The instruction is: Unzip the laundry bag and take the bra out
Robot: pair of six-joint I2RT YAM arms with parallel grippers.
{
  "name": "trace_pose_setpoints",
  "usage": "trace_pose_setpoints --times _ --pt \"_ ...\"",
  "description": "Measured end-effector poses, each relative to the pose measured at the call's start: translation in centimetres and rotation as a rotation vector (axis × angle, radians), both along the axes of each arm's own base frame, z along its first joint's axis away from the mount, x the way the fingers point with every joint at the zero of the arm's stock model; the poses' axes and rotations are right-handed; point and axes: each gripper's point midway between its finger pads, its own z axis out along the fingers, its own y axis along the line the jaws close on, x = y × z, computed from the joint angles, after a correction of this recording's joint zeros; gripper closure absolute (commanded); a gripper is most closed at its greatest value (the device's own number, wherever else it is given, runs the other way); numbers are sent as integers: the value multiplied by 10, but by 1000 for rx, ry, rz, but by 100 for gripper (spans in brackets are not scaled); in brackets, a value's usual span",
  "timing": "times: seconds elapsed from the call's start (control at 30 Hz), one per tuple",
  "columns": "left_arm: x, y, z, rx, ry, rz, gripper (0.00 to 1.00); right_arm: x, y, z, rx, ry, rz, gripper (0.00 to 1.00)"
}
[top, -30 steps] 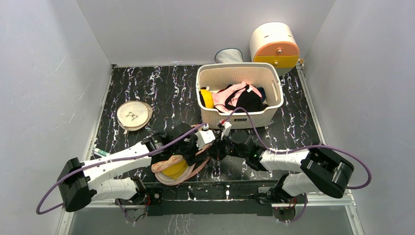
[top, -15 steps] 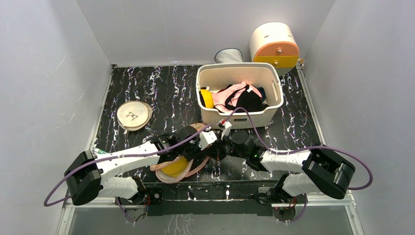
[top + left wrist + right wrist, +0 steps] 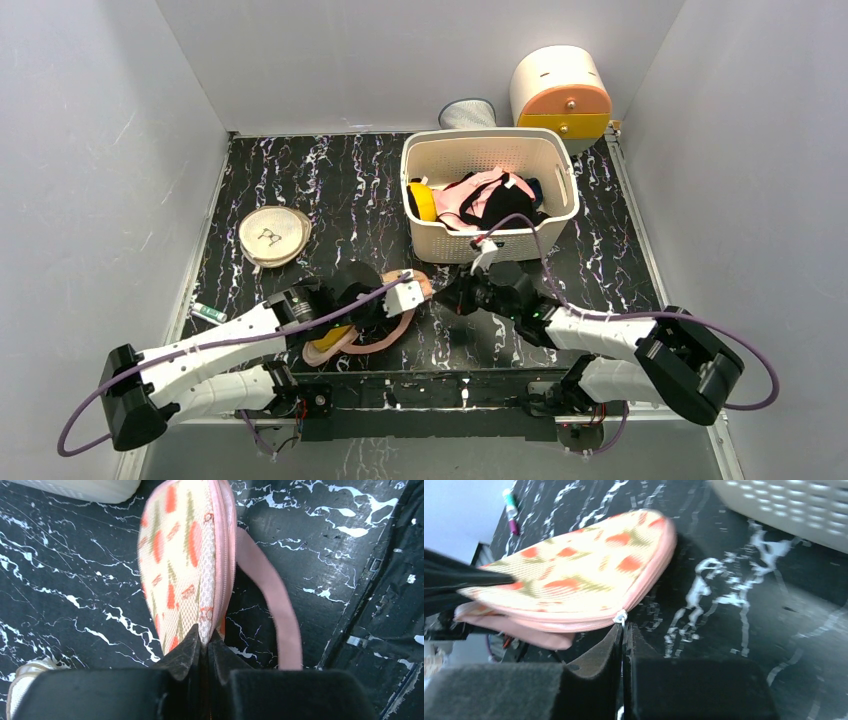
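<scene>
grey walls (image 3: 100, 150), marbled tabletop (image 3: 330, 180), laundry bag (image 3: 180, 555)

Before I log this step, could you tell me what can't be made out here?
Bra: wrist views, enclosed by the bag; top view, left arm overlaps it.
Zip state beside the pull: right wrist, blurred, right gripper partly blocks it.
Basket: right wrist, blurred, cut by edge.

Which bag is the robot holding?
The peach-pink printed laundry bag, clamped by the left end effector. The round cream disc with the bra icon lies apart, untouched.
</scene>
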Motion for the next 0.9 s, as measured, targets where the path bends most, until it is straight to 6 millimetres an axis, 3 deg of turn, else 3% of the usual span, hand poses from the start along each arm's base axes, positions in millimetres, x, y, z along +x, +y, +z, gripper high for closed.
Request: trace_pose_setpoints --times 0.13,0.2,0.3,0.5,0.7,0.9 --pt "-1 -2 6 -30 -12 -18 100 10 -28 -14 -23 32 -72 100" --pt "-2 -4 3 -25 -1 -24 97 7 -32 -15 -34 37 -58 100" --pt "-4 -5 -6 -2 24 -28 77 4 -32 -11 -36 18 -28 100" --pt "-10 -12 -16 -5 83 -43 47 -6 -31 -5 -23 -14 18 100" --pt "-23 -39 -11 -123 161 -97 40 -19 -25 -9 -20 -2 62 100" --pt "-23 -68 -1 -247 197 -103 39 -26 -19 -8 -12 -1 90 100"
